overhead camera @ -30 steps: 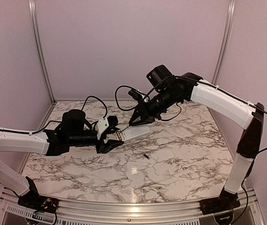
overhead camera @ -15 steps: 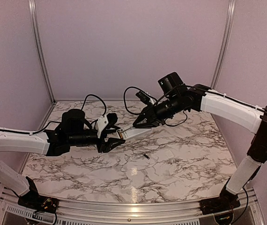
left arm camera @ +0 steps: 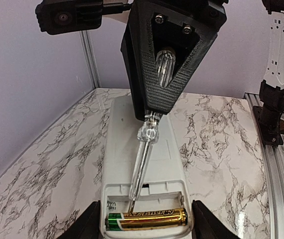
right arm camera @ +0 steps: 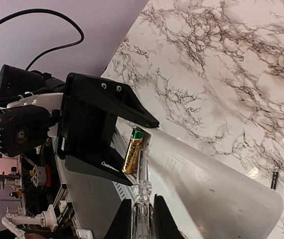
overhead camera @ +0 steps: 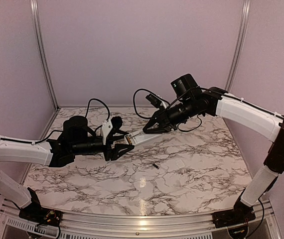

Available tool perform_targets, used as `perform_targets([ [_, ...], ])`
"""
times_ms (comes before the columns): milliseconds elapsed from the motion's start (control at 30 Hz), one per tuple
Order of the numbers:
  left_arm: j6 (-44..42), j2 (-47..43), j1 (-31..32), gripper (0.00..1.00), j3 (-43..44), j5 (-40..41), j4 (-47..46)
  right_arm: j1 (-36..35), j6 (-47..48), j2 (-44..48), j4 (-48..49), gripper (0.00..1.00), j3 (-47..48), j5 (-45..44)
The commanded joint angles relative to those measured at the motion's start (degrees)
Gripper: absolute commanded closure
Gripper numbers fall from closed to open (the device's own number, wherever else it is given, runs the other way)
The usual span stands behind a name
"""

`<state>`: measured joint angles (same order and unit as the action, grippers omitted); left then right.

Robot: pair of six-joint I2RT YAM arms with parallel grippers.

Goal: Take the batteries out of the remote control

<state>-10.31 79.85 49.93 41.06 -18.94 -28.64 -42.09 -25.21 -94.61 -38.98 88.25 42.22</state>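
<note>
The white remote control (overhead camera: 145, 139) is held off the table, and my left gripper (overhead camera: 123, 146) is shut on its battery-recess end. In the left wrist view the open recess holds one gold battery with a green end (left arm camera: 147, 219) across the remote (left arm camera: 142, 144), between my left fingers (left arm camera: 84, 226). One slot beside it is empty. My right gripper (overhead camera: 154, 128) is shut on a clear-handled screwdriver (left arm camera: 143, 167), whose tip is in the recess touching the battery. The right wrist view shows the same battery (right arm camera: 133, 151), the remote (right arm camera: 212, 191) and the screwdriver (right arm camera: 143, 196).
A small dark battery (overhead camera: 154, 166) lies loose on the marble table (overhead camera: 192, 169) in front of the remote; it also shows in the right wrist view (right arm camera: 275, 178). Black cables hang behind both wrists. Metal posts stand at the back corners.
My right arm has shifted slightly right and turned its wrist a little, with the screwdriver tip still at the recess. My left gripper has risen slightly with the remote.
</note>
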Motion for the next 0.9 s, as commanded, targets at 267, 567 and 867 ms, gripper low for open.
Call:
perform_targets([
  [267,-1.88,-1.24,0.19,0.57,0.09,-0.42,-7.69,-0.54,2.12,-2.18,-9.18,1.00,6.36,0.13],
  [567,-2.04,-0.52,0.17,0.57,-0.01,0.29,-8.06,-0.54,3.12,-2.05,-12.24,1.00,8.03,-1.34],
  [867,-2.67,0.01,0.24,0.58,0.39,0.66,-7.20,-0.53,4.40,-2.46,-15.36,1.00,10.98,-2.70],
])
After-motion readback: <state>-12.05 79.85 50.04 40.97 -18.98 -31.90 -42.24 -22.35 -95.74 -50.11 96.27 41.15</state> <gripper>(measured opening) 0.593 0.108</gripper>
